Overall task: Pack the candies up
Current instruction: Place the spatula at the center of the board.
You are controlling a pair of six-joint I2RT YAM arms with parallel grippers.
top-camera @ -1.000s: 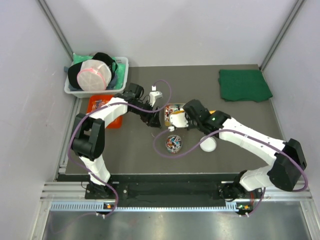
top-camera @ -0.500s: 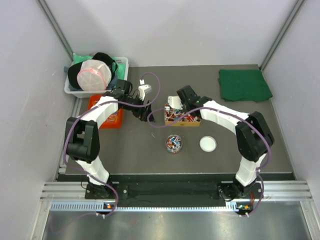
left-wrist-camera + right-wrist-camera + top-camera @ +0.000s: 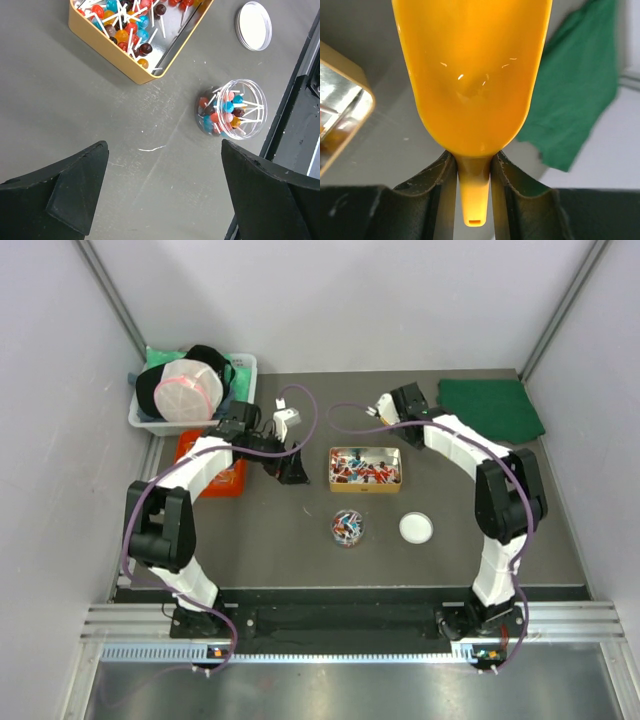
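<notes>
Grey table (image 3: 270, 540), candies (image 3: 362, 468), pale walls (image 3: 350, 300)

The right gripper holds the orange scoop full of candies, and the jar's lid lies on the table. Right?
The scoop is empty, not full: the right wrist view shows its bare bowl. The right gripper does hold it; the lid lies on the table.

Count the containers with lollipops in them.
2: the gold tin at the table's middle, the clear jar just nearer its front edge. The far-left bin's contents are partly hidden.
</notes>
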